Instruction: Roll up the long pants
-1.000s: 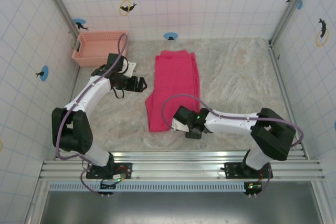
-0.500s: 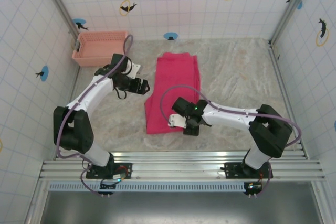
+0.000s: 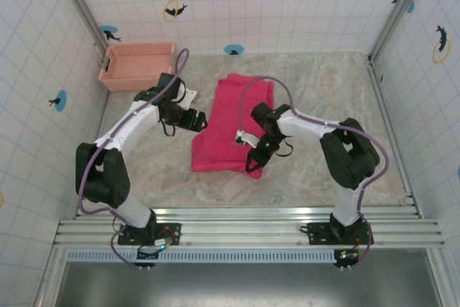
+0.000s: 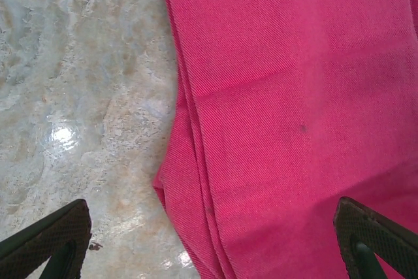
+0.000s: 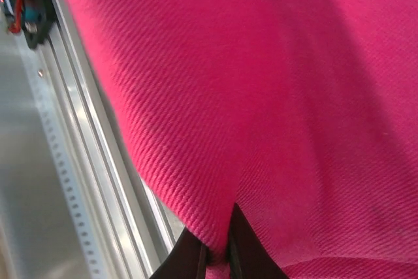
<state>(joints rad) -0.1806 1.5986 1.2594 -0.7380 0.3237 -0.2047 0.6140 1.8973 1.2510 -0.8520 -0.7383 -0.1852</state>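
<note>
Far left of the pants [image 3: 231, 124] sits a basket [image 3: 136, 63], well apart from them. The left claw [image 3: 195, 119] hovers at the pants' left edge; in its wrist view the left claw [image 4: 209, 253] is released, jaws spread wide, one finger over bare table [image 3: 323, 106] and the other over cloth. The pants lie folded lengthwise, running from their far end to a wider, skewed near end. At the pants' near right corner the right claw [image 3: 253, 166] is clenched, and its wrist view shows that claw [image 5: 219, 257] grasping a fold of the pants [image 5: 261, 96]. The likely trouble is that this pinch takes little cloth and may slip out as the hem is turned over. It may also hold only the top layer, so the layers would part. With nothing pinning the left edge, the pants could drag sideways and roll crooked.
</note>
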